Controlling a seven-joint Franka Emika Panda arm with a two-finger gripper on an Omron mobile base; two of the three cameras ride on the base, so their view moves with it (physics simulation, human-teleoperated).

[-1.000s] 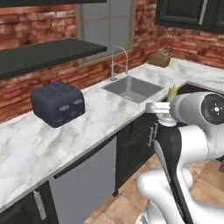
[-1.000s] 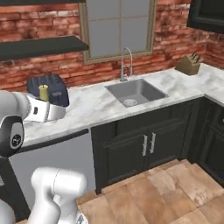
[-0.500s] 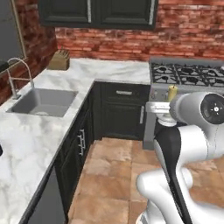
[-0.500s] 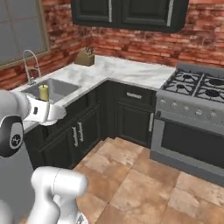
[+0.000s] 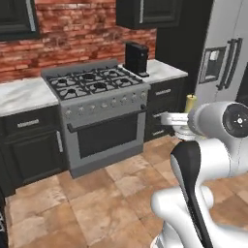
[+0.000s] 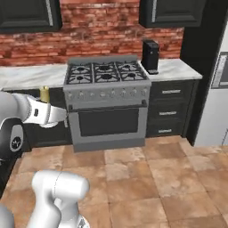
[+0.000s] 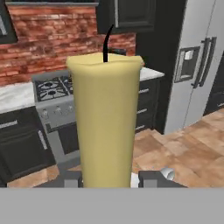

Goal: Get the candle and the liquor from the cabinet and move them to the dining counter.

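The candle (image 7: 107,122), a pale-yellow cylinder with a black wick, stands upright close in front of the hand camera. My gripper (image 7: 111,178) is shut on its base, one dark fingertip on each side. From the left base camera the candle (image 5: 191,102) rises just above the gripper (image 5: 186,121) at mid-right, in front of the arm. From the right base camera the candle (image 6: 44,93) sits atop the hand at the left. The liquor, the cabinet and the dining counter are out of view.
A grey gas stove (image 5: 94,87) with an oven stands ahead, between black cupboards topped by a marble worktop (image 5: 22,94). A black coffee machine (image 5: 136,57) sits to its right, then a tall steel fridge (image 5: 227,58). Brown tiled floor (image 5: 97,193) lies open before them.
The whole picture has swung from the toaster and sink, past the corner, to the stove and fridge: the base turned. The candle stays held in the gripper.
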